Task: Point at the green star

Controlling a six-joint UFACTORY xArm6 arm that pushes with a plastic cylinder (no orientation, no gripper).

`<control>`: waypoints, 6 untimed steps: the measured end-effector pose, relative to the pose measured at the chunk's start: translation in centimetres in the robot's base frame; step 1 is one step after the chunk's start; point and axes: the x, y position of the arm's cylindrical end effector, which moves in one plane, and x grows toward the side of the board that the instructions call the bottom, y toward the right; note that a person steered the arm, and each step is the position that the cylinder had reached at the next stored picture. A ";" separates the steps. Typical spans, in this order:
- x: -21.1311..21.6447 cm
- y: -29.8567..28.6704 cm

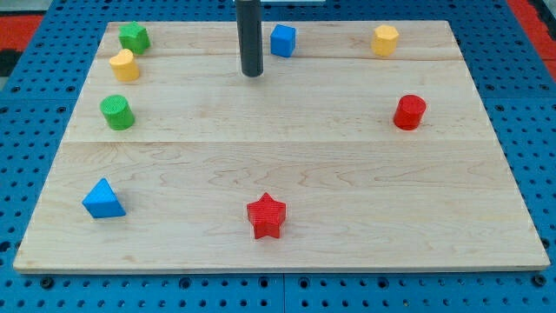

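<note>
The green star [134, 36] lies at the view's top left corner of the wooden board [278, 165]. A yellow block [124, 64] sits just below it. My tip [252, 75] stands near the top middle of the board, well to the right of the green star and just left of and below the blue cube [282, 40]. It touches no block.
A green cylinder [116, 112] lies at the left. A blue triangle [103, 199] is at the bottom left. A red star [266, 216] is at the bottom middle. A red cylinder [409, 112] lies at the right. A yellow hexagon [385, 39] is at the top right.
</note>
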 end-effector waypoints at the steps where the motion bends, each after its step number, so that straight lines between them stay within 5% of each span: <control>1: -3.9 -2.5; 3: -9.7 -8.4; 6: -9.9 -12.4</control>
